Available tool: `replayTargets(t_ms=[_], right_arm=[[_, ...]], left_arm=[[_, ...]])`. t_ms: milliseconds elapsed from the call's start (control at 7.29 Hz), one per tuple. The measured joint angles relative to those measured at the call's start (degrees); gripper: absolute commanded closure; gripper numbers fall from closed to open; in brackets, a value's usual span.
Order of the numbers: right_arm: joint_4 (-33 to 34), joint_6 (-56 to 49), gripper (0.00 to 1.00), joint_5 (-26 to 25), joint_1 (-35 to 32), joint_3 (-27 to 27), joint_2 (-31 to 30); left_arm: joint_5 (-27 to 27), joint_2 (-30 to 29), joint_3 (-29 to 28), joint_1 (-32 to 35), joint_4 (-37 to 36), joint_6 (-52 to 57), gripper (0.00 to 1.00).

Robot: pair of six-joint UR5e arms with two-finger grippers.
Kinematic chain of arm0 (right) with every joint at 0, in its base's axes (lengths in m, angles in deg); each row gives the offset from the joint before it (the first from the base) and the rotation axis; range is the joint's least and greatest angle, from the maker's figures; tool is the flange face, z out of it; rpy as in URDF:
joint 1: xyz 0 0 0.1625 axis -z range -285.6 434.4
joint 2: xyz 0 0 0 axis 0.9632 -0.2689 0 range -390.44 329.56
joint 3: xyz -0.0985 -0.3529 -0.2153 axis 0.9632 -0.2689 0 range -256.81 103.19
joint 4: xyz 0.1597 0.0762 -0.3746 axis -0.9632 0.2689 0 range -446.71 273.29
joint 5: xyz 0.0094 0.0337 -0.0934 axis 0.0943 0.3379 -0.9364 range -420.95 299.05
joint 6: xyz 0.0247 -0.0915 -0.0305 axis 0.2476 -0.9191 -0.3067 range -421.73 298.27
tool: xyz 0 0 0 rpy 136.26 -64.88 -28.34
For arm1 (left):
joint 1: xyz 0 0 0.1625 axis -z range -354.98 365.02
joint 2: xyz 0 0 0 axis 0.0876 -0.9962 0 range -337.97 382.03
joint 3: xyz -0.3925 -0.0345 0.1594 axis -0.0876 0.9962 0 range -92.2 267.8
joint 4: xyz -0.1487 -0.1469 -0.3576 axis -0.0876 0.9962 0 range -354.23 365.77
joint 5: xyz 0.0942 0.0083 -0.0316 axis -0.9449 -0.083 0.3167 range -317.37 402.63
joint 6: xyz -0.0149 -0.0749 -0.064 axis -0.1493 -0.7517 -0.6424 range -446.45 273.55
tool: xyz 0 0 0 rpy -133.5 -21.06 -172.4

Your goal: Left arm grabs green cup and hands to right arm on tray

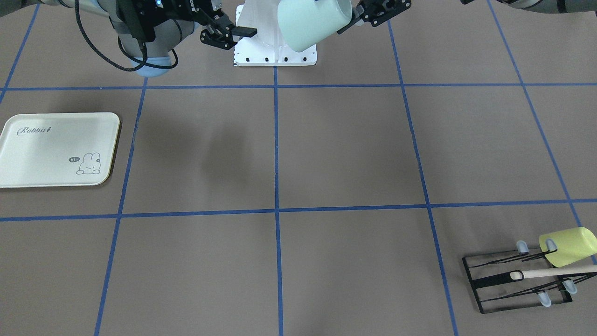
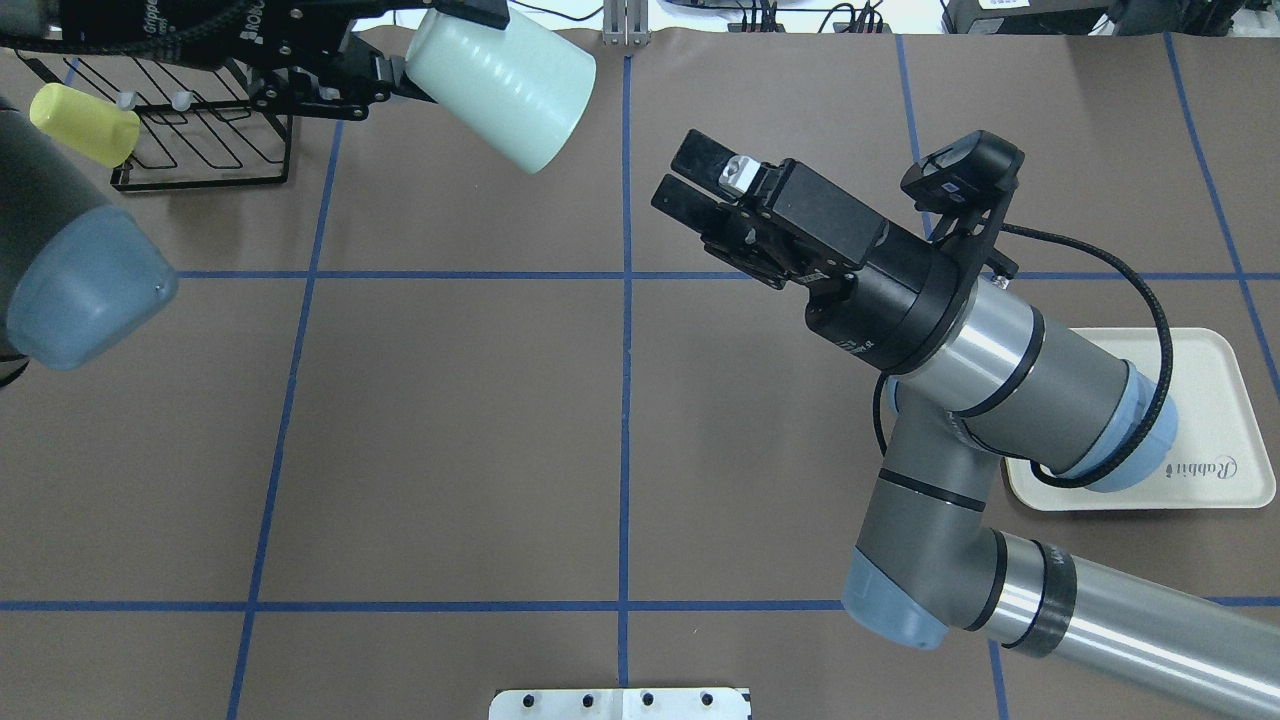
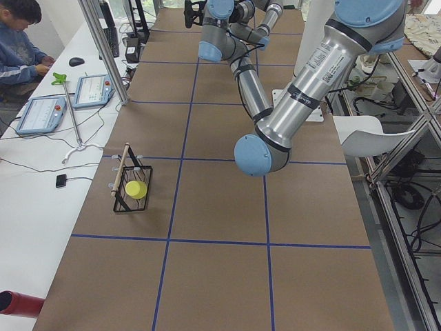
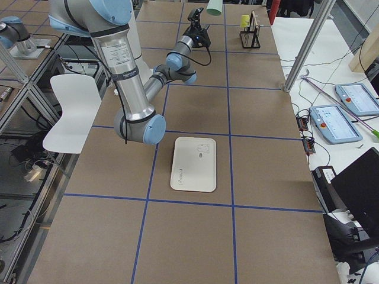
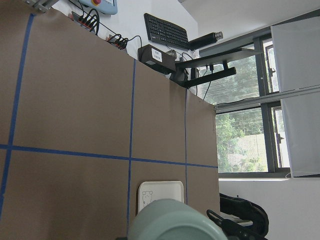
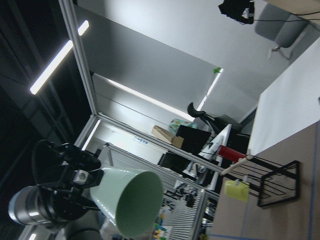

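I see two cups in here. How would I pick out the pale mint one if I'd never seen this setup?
Start at the brown table with its blue tape lines, then look above the robot's left side of it. There the left gripper holds the green cup in the air, tilted. The only other cup, the yellow-green cup, is brighter and sits on the black wire rack.

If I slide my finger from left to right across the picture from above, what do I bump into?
Yellow-green cup on the black wire rack → green cup → right end effector → tray
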Motion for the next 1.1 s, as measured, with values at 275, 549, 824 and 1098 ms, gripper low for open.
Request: replayTargets(t_ms=[275,549,824,1098], right_arm=[[-0.9,1.1,0.0,-0.8,0.3,0.5,1.1],[-2.3,1.9,0.0,-1.2,0.4,0.7,1.3],[-2.7,2.0,0.0,-1.3,0.5,0.8,1.3],[-2.8,2.0,0.0,-1.3,0.9,1.0,1.3]], left_arm=[[0.2,-0.5,0.1,-1.0,1.3,-2.2,1.0],[0.3,-0.6,0.2,-2.3,4.5,-4.5,1.0],[0.3,-0.6,0.7,-3.6,5.8,-5.5,1.0],[0.2,-0.6,1.0,-4.3,6.0,-5.6,0.99]])
